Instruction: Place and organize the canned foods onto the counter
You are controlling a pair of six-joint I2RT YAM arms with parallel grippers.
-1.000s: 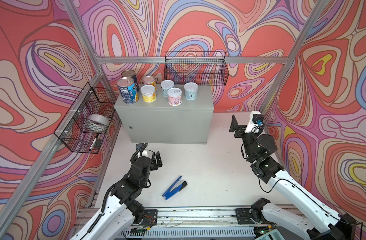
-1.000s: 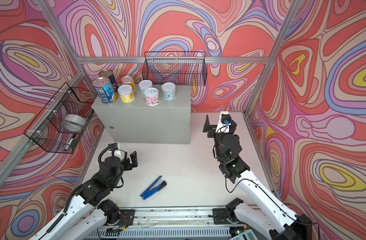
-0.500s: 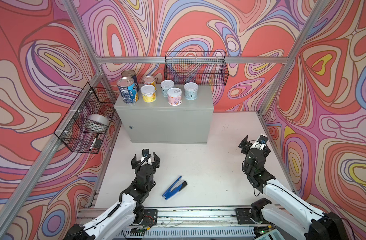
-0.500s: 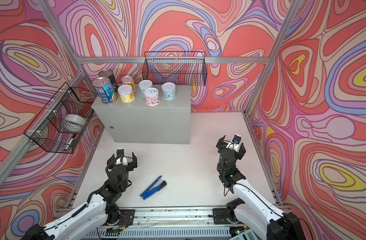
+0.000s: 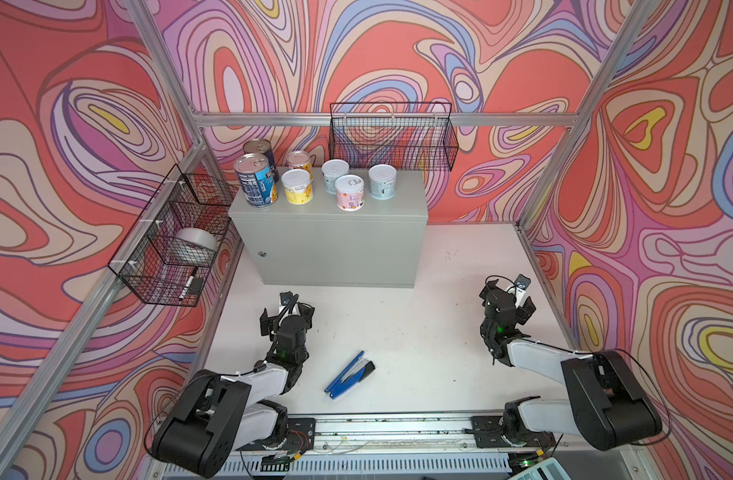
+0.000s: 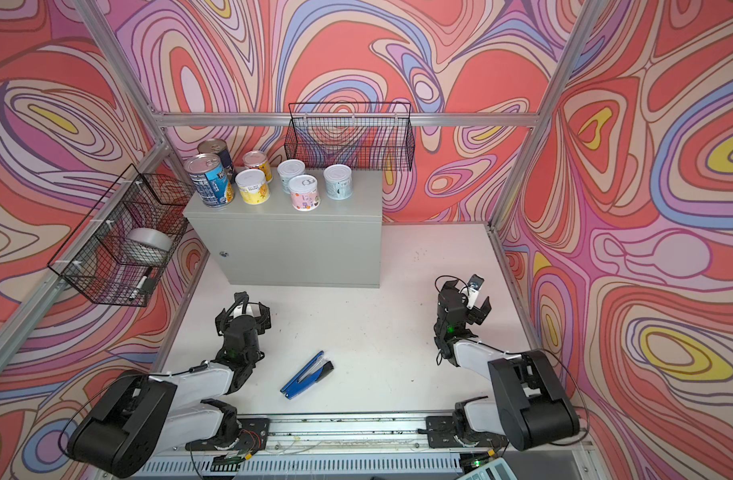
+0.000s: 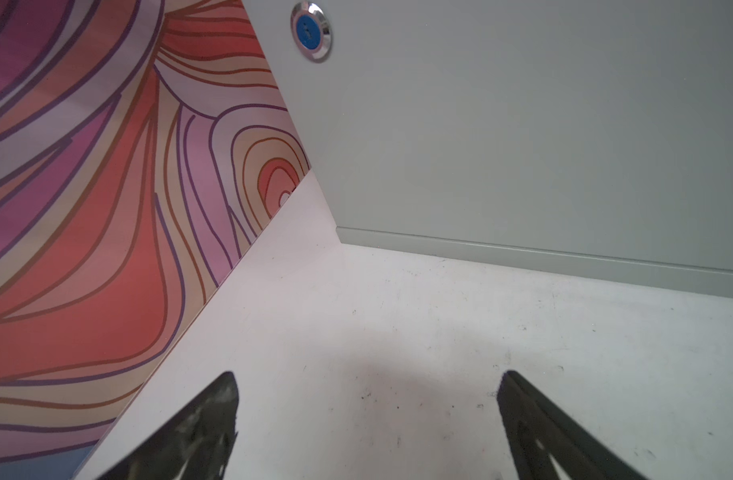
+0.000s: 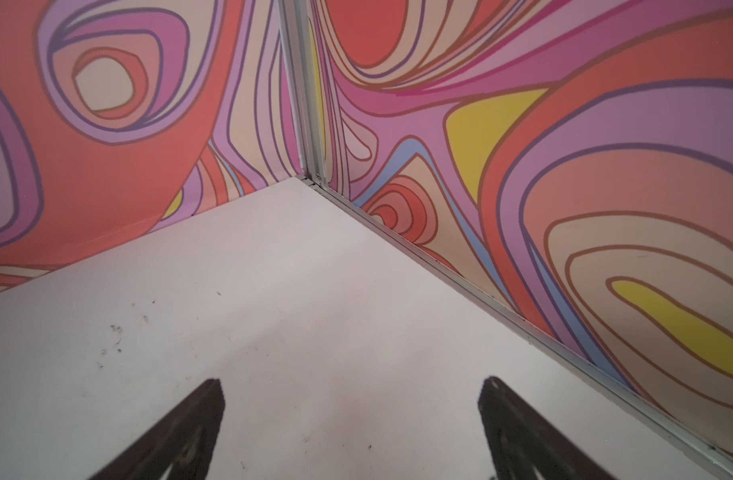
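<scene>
**Cans all up on the counter, claws free**

Stapler [image 5: 350, 374] first: it is blue and black and lies flat on the white table [image 5: 419, 340], close to the robot's base, between the two arms. It is not a can, so I think it belongs down here.

A bit further out are the claws. The left claw [image 7: 368, 374] is spread as wide as it goes, low over the table, pointing at the front of the counter [image 5: 335, 245]. Nothing is between its fingers and it touches nothing. The right claw [image 8: 352, 379] is wide open too, holds nothing, and points at the far right corner of the table. Both look parked out of the way.

Next comes the counter, a grey box with a small round lock [image 7: 312, 31]. All seven cans stand upright on its flat top, so they can't roll.

- A tall blue can [image 5: 255, 180] stands at the left end, with a second tall can [image 5: 260, 151] behind it.
- Beside them is the yellow can [image 5: 297, 187], with the small orange can [image 5: 300, 162] behind it.
- Then come the pale can [image 5: 335, 176], the pink can [image 5: 350, 192] and the light blue can [image 5: 382, 182].

I think the tall ones are at the side so they don't hide the short ones. No can is on the table, so the job looks done.

On the left wall hangs a wire basket [image 5: 169, 249] with a silver tape roll [image 5: 194, 245]. Farthest back, a second basket [image 5: 392, 137] hangs behind the counter.
</scene>
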